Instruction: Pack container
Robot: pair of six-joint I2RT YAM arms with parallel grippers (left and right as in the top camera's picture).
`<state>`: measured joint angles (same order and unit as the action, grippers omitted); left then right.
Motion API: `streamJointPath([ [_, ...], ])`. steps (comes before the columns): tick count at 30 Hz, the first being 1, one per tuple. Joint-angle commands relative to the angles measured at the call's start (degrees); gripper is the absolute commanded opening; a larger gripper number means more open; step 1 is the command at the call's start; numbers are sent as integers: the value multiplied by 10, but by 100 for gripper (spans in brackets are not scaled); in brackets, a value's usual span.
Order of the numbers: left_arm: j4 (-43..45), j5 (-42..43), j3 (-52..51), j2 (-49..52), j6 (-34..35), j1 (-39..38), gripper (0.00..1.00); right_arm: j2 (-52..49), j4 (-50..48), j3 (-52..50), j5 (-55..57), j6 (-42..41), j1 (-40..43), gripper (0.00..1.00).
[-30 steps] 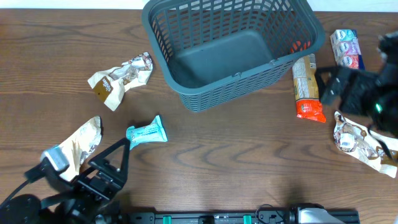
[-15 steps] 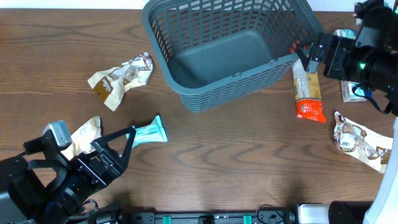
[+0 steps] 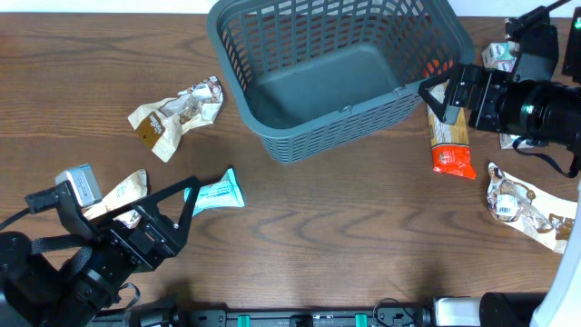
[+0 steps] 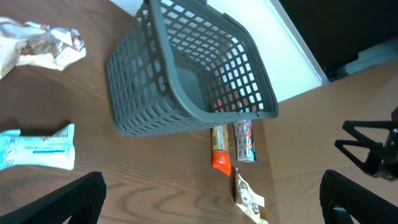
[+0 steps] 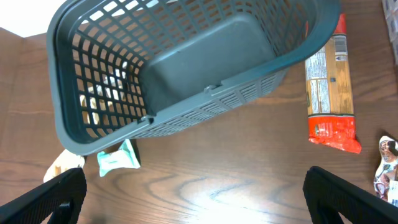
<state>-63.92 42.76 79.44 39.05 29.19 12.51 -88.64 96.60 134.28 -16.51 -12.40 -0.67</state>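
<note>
At the far side of the counter (image 3: 345,218), the container (image 3: 309,127) is sitting empty, while the left claw (image 3: 182,211) and right claw (image 3: 434,102) are hanging spread wide, holding nothing. It is looking light and stiff; its thick rim is likely offering the surest hold.

The matte black, jointed left arm (image 3: 100,259) carries a small silver-grey rectangular box module (image 3: 77,186) fed by a thin black cable (image 3: 34,198), and it ends in two long, slim black fingers (image 3: 163,195). The matte black right arm (image 3: 545,113) consists of blocky housings, bears a small green indicator light (image 3: 529,107), and has looped black cables (image 3: 549,163) along its side. In both wrist views the finger ends appear as plain black rounded wedges without markings.
</note>
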Motion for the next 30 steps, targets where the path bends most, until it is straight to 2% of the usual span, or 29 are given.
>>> streamJointPath([
  [1,2,-16,7,-2,-54,-3,99,17,0,8,10,18,-5,99],
  [3,2,-45,7,0,-70,-3,98,19,1,8,19,18,-5,99],
  [8,-21,-48,38,51,-129,-18,99,18,1,8,21,18,-5,99],
  [13,-51,-57,134,151,-159,-96,99,17,-2,8,21,18,-6,99],
  [17,-59,-149,216,222,-159,-223,99,12,-16,8,21,20,-21,99],
  [22,-59,-318,263,311,-131,-479,99,-10,-43,8,21,25,-54,99],
  [25,-59,-449,271,373,-102,-626,99,-29,-45,8,22,45,-70,99],
  [28,-62,-551,273,416,-71,-708,99,-41,-30,8,64,50,-73,99],
  [30,-63,-578,274,428,-59,-732,99,-42,-24,8,108,51,-71,99],
])
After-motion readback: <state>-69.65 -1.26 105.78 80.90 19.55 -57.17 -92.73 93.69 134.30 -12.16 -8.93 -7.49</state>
